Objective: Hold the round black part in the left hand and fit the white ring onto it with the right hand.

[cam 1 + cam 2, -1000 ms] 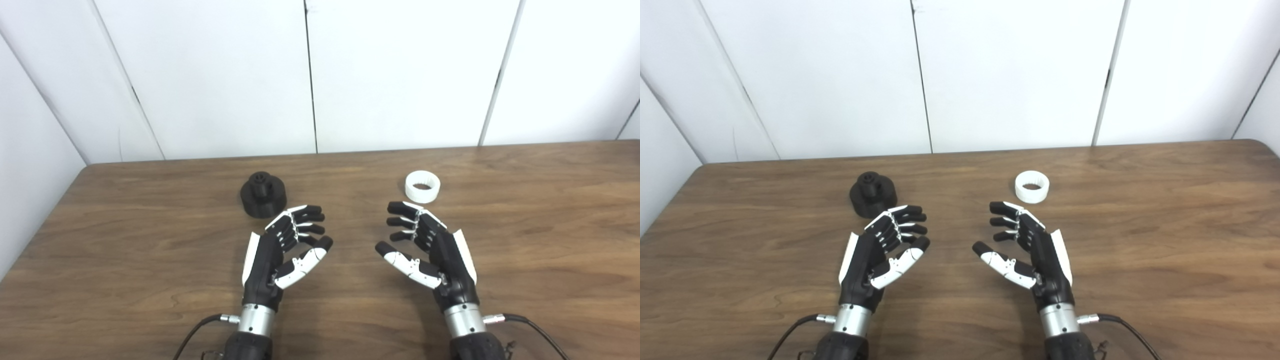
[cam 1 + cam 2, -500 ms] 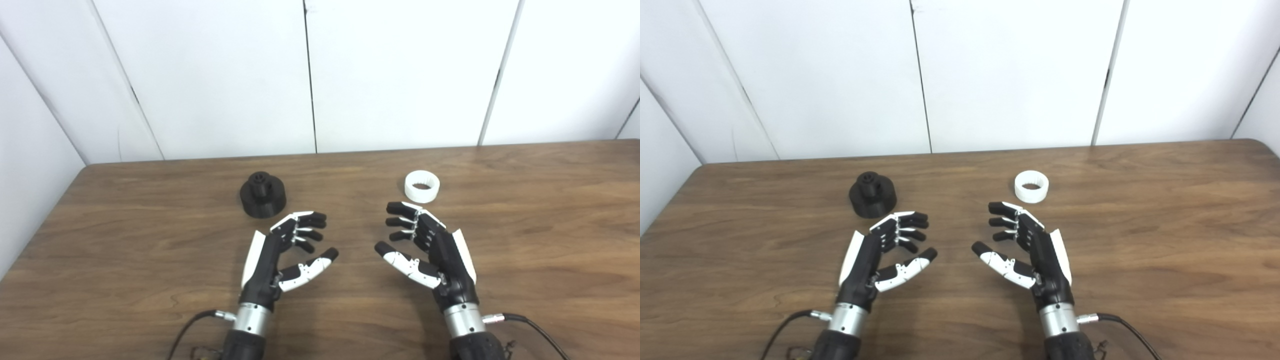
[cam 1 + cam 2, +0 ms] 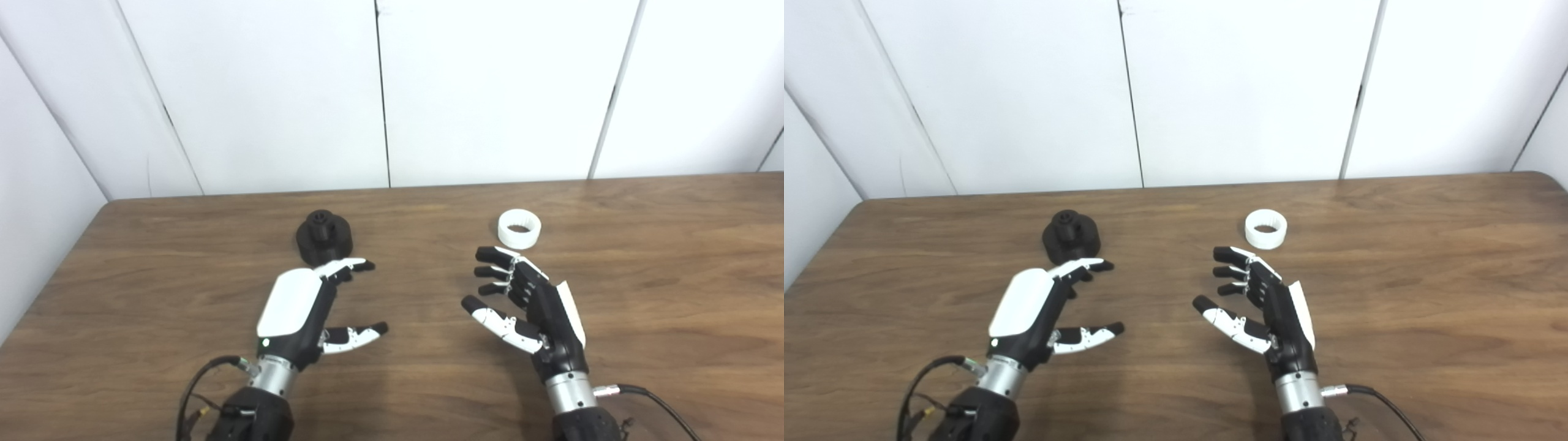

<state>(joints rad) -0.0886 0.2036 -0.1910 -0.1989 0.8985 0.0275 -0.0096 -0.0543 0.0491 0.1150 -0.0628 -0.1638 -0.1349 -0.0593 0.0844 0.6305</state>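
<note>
The round black part (image 3: 324,237) stands on the wooden table (image 3: 643,294), left of centre, with a small knob on top. My left hand (image 3: 306,306) hovers just in front of it, turned palm down, fingers apart and holding nothing; its fingertips (image 3: 361,266) reach near the part's front edge. The white ring (image 3: 519,228) lies flat on the table to the right. My right hand (image 3: 533,306) sits just in front of the ring, open, palm facing inward, holding nothing.
White wall panels (image 3: 380,92) close off the table's far edge and left side. Cables trail from both wrists near the bottom edge, the left cable (image 3: 196,392) and the right cable (image 3: 655,398).
My left hand has rolled from palm-inward to palm-down, showing its white back, and shifted left toward the black part. The right hand, the part and the ring have stayed put.
</note>
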